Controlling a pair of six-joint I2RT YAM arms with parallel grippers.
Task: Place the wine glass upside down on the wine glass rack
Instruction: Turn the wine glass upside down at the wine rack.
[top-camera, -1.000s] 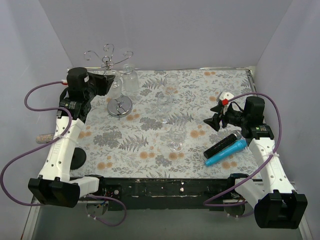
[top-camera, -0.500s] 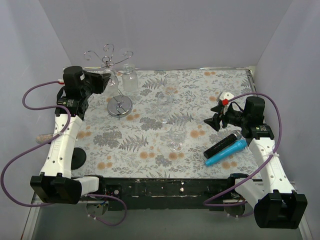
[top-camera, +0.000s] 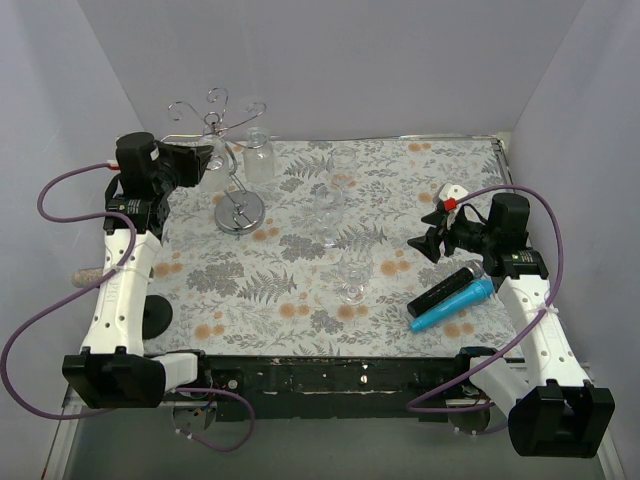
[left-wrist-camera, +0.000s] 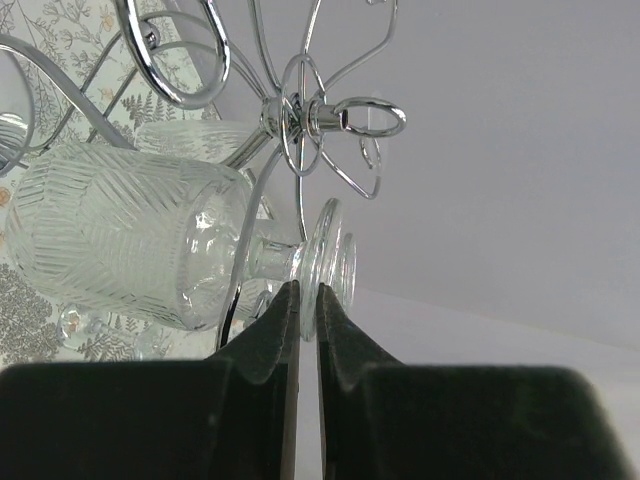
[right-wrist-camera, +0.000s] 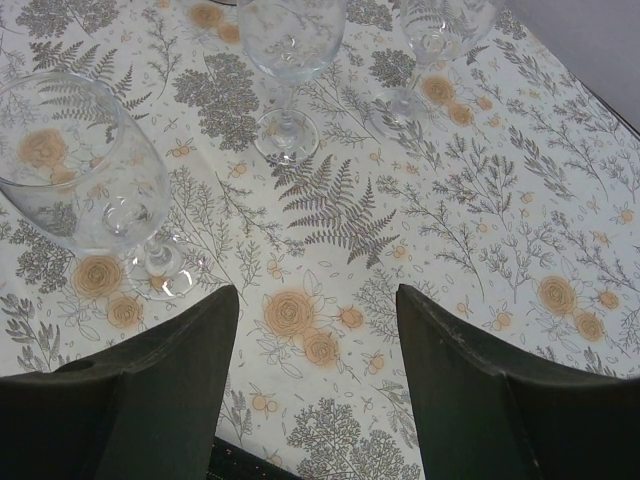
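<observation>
Far left corner of the worktop (top-camera: 270, 300), covered by a floral cloth. The wine glass rack (left-wrist-camera: 290, 112) stands here on its round shiny base (top-camera: 240, 213), its curled wire arms fanning from a central hub. The left gripper (left-wrist-camera: 308, 293) is raised level with those arms. Its fingers are drawn together to a thin slit, and the rim of the foot of the wine glass (left-wrist-camera: 120, 240) sits pinched between their tips. This glass has a ribbed, empty bowl and lies sideways across the left wrist view, with a rack wire crossing just beside its short stem. Whether the wire bears the glass cannot be told. A second clear glass (top-camera: 259, 155) hangs from the rack on the side toward the middle of the far edge, also empty.

Middle of the worktop: three plain stemmed glasses (right-wrist-camera: 80, 160) (right-wrist-camera: 290, 30) (right-wrist-camera: 440, 25) stand upright and apart on the cloth, each empty.

Right edge: the right gripper (right-wrist-camera: 315, 300) hovers above the cloth with its fingers spread wide and nothing between them. A black microphone (top-camera: 442, 290) and a blue microphone (top-camera: 452, 305) lie side by side, touching, near it
</observation>
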